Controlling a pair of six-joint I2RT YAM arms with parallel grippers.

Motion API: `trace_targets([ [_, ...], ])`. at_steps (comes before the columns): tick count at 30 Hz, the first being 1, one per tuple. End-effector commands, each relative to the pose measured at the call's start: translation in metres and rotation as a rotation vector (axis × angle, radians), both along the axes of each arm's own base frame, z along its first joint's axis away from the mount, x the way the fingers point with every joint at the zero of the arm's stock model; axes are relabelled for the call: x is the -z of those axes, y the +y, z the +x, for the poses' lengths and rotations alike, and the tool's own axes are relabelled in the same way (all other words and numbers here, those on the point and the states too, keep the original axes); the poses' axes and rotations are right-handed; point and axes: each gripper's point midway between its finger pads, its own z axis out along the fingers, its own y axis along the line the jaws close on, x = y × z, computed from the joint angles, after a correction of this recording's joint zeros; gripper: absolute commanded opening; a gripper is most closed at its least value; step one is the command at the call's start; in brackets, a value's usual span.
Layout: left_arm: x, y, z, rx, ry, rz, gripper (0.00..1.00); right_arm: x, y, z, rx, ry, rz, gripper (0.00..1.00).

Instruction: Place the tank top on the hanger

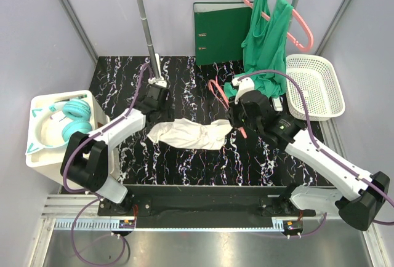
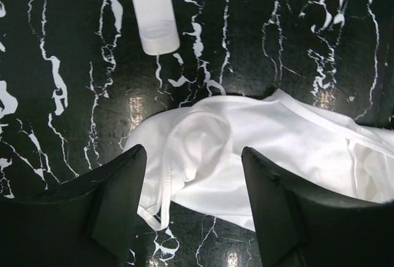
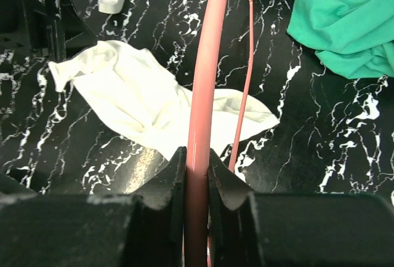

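Honestly couldn't read a single word, brand or number anywhere in these, and even the green binder (image 1: 221, 32) at the back showed no legible writing.

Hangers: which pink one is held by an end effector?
The thin hanger, clamped in the right end effector; the thicker hanger hangs behind, carrying green cloth.

Two hangers (image 1: 218, 91) (image 1: 301, 24), two tank tops (image 1: 191, 133) (image 1: 265, 39), one basket (image 1: 308, 56)

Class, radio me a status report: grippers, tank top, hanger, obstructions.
Right gripper shut on hanger. Left gripper open, straddling one end of crumpled tank top. Green cloth apart, not obstructing.
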Motion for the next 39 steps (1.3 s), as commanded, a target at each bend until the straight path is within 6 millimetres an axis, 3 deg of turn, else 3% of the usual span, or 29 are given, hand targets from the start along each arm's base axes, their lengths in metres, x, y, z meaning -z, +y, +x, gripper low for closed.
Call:
trace_targets([
  [1, -0.001, 0.012, 0.005, -0.04, -0.034, 0.005, 0.63, -0.022, 0.007, -0.001, 0.0, -0.036, 0.12, 0.0],
  [10, 0.034, 0.021, -0.006, -0.046, 0.066, -0.066, 0.46, -0.017, 0.01, -0.004, -0.002, -0.01, 0.138, 0.0],
  [21, 0.049, 0.022, -0.016, -0.043, 0.107, -0.089, 0.42, -0.014, 0.006, -0.007, 0.012, -0.003, 0.149, 0.0],
  [25, 0.051, 0.023, -0.016, -0.042, 0.102, -0.083, 0.21, -0.017, 0.006, -0.008, 0.009, -0.007, 0.157, 0.0],
  [27, 0.041, 0.024, -0.013, -0.048, 0.072, -0.083, 0.1, -0.021, 0.005, -0.009, 0.007, -0.013, 0.163, 0.0],
  [30, 0.016, 0.026, -0.006, -0.048, -0.002, -0.088, 0.0, -0.032, 0.002, -0.011, -0.004, -0.041, 0.164, 0.0],
  [35, -0.037, 0.019, -0.003, -0.006, -0.123, -0.137, 0.02, -0.052, -0.002, -0.018, -0.044, -0.078, 0.16, 0.0],
  [39, -0.068, 0.015, -0.009, 0.037, -0.173, -0.141, 0.02, -0.071, -0.001, -0.026, -0.092, -0.108, 0.174, 0.0],
])
